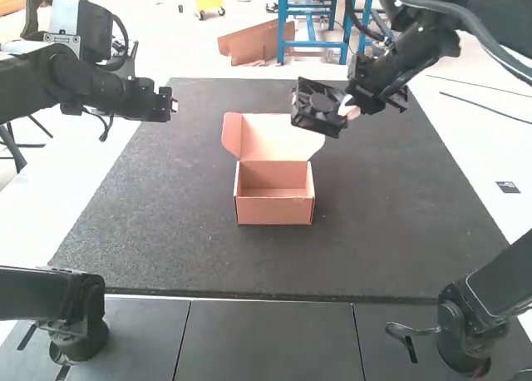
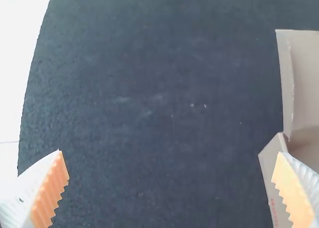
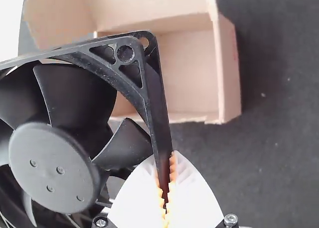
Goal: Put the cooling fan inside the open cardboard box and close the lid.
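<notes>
Your right end effector [image 1: 351, 108] gripped the cooling fan [image 1: 316, 108] by one thin frame edge, aloft at one o'clock of the cardboard box [image 1: 274, 206], so it might have twisted loose or snagged the raised lid [image 1: 270, 137]; your left end effector [image 1: 170, 102] gaped empty.

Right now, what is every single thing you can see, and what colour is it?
cooling fan: one, black, held up in the air behind the box's right side, near the raised lid.
cardboard box: one, light brown, in the middle of the mat, open, with its lid standing up at the back.
mat: one, black, spread over the table.
table: one, white, showing around the mat's edges.
left gripper: one, white with orange pads, open, above the mat to the left of the box.
right gripper: one, white with orange pads, shut on the fan's frame.
</notes>
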{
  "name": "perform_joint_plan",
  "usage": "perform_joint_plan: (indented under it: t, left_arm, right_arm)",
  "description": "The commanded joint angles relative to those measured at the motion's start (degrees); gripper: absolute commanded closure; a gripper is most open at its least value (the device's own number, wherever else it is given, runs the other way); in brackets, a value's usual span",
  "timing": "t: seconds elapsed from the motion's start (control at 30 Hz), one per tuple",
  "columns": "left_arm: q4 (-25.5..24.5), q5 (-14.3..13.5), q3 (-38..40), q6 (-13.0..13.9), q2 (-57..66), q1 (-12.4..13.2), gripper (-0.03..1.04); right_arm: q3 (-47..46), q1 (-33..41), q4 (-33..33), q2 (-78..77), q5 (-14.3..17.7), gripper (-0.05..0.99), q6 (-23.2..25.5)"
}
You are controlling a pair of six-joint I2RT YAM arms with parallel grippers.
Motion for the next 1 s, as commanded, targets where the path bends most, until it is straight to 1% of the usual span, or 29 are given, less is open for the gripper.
perform_joint_plan:
  t: [0.0, 0.13, 0.3, 0.4, 0.47, 0.6, 0.7, 0.97]
  left_arm:
    - [-0.3, 0.5, -0.4, -0.2, -1.4, -0.4, 0.04]
    - [-0.4, 0.5, -0.5, -0.3, -2.1, -0.4, 0.04]
    - [-0.7, 0.5, -0.5, -0.3, -2.5, -0.4, 0.04]
    - [-0.7, 0.5, -0.7, -0.3, -2.8, -0.4, 0.04]
    - [-0.7, 0.5, -0.9, -0.4, -2.9, -0.4, 0.04]
    - [-0.8, 0.5, -1.3, -0.4, -3.4, -0.2, 0.04]
    - [-1.1, 0.5, -1.6, -0.4, -3.7, -0.2, 0.04]
    - [-1.4, 0.5, -1.5, -0.4, -3.9, -0.2, 0.04]
  right_arm:
    - [1.9, 4.4, 1.0, 2.3, -0.8, 0.94, 2.9]
    - [2.8, 8.0, 2.4, 6.4, -0.7, 0.94, 3.5]
    - [3.8, 9.9, 4.0, 11.3, -0.3, 0.94, 3.8]
    - [4.6, 10.1, 5.2, 14.4, 1.8, 0.94, 3.5]
    - [5.4, 9.9, 5.7, 16.6, 2.1, 0.94, 3.3]
    - [7.0, 9.7, 6.0, 21.0, 5.1, 0.94, 1.2]
    - [7.7, 9.7, 6.9, 23.9, 6.5, 0.94, 0.0]
    - [7.9, 9.6, 8.9, 29.2, 10.0, 0.94, -0.9]
